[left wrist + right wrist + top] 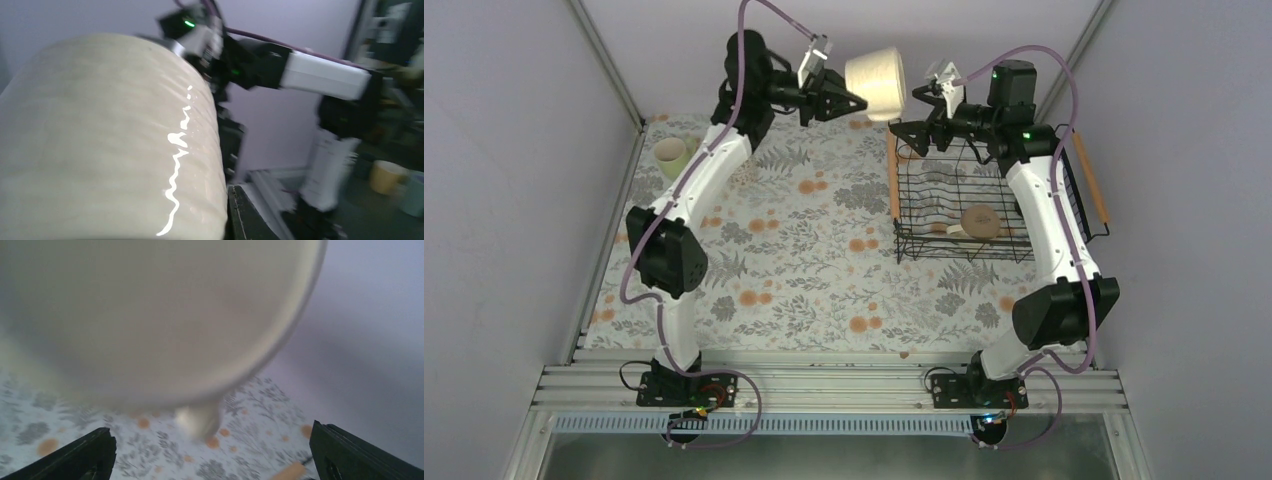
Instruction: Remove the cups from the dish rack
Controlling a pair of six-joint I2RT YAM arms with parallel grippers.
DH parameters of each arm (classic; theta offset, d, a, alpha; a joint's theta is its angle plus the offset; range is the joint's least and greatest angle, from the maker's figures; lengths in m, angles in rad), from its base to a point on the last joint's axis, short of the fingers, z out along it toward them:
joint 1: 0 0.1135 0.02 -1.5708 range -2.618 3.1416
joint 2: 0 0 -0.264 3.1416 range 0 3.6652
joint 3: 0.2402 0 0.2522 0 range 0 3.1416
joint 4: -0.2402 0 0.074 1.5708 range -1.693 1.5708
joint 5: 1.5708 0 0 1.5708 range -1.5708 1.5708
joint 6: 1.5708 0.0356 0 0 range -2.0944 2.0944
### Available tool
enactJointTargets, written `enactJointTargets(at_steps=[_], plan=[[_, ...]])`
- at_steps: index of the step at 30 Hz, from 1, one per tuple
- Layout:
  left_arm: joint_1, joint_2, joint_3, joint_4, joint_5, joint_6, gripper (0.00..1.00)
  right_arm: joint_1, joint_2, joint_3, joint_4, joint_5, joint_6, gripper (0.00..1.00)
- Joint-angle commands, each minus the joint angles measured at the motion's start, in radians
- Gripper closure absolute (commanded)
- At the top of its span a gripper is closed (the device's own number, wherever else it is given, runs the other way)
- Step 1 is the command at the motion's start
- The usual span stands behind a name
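Left claw (854, 100) half-hidden behind cream cup (876, 84)

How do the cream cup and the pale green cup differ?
The cream cup is held in the air, on its side, by the left end effector; the pale green cup sits on the table, untouched. The cream cup looks bigger than the pale green cup. Both are out of the dish rack.

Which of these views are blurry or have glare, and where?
Left wrist view: a bright glare streak runs down the cream cup, and the background is smeared. Right wrist view: that cup fills the frame, too close and out of focus; the floral tablecloth below is soft too. Top view: sharp and evenly lit.
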Motion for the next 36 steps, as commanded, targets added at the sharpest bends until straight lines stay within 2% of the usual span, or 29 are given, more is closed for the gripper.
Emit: enactJointTargets(at_steps=[1,7,9,13,17,25,36], plan=[[0.018,-0.016,0.286,-0.972,-0.339,0.877,0.98,0.009,-0.006,0.045,-0.114,0.219,-0.136,0.00],[0.037,0.128,0.606,-1.322,-0.781,1.112,0.98,0.005,-0.023,0.038,-0.222,0.464,-0.262,0.00],[0.038,0.132,0.607,-1.355,-0.912,1.182,0.98,0.005,-0.032,0.030,-0.232,0.572,-0.291,0.00],[0.035,0.103,0.509,-1.349,-1.151,1.290,0.98,-0.002,-0.039,0.025,-0.256,0.766,-0.361,0.00],[0.033,0.140,0.526,-1.404,-1.321,1.392,0.98,-0.024,-0.031,0.024,-0.283,0.817,-0.402,0.00],[0.031,0.273,0.576,-1.584,-1.451,1.533,0.98,-0.056,-0.014,0.015,-0.343,0.816,-0.419,0.00],[0.002,0.391,0.592,-1.761,-1.425,1.666,0.98,-0.070,-0.086,-0.078,-0.339,0.796,-0.444,0.00]])
